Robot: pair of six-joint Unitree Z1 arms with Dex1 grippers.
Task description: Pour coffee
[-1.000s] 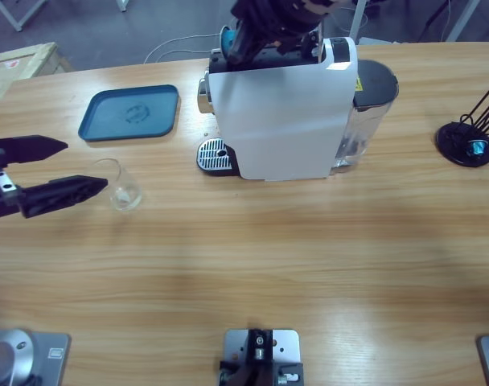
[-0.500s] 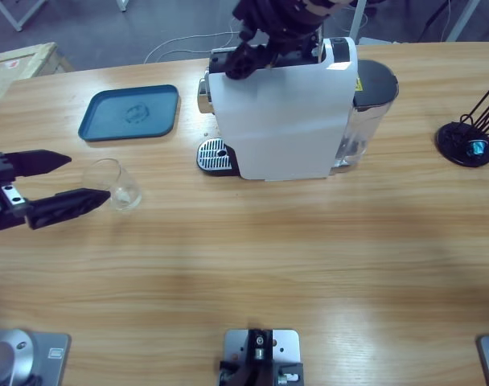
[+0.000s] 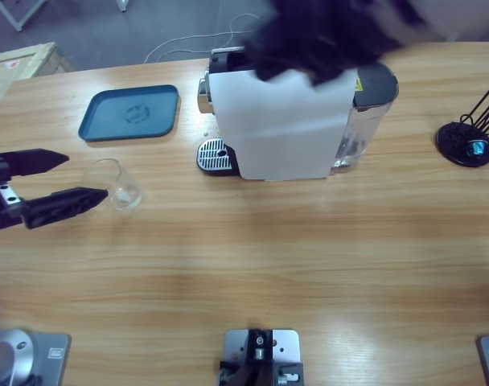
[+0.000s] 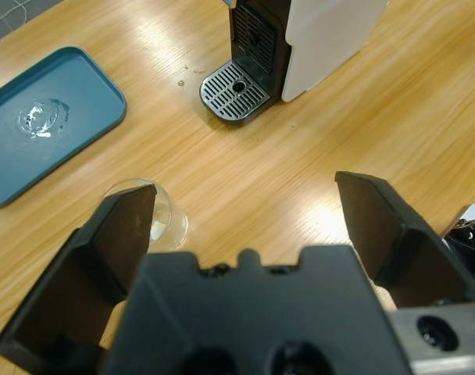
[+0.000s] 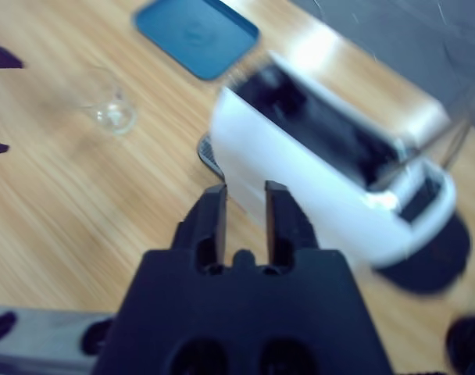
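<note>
A small clear glass [image 3: 116, 184] stands on the table at the left and looks empty. My left gripper [image 3: 85, 176] is open just left of it, and the glass [image 4: 150, 216] sits by the inner side of one jaw without touching. The white coffee machine [image 3: 281, 125] stands at the back middle, with its drip grille [image 4: 236, 82] bare. My right arm [image 3: 329, 36] is a dark blur above the machine's top. In the right wrist view, my right gripper [image 5: 244, 189] hangs slightly open above the machine [image 5: 331, 164], holding nothing I can see. Coffee is out of view.
A blue tray [image 3: 130, 112] lies behind the glass at the back left. A black capsule stand [image 3: 467, 143] holding a blue capsule sits at the far right. Bare wooden table [image 3: 252, 257] stretches in front of the machine.
My right arm has risen from the machine's top slot and swung right, now blurred. The blue capsule seen at its jaws a second ago no longer shows. My left gripper dropped slightly beside the glass.
</note>
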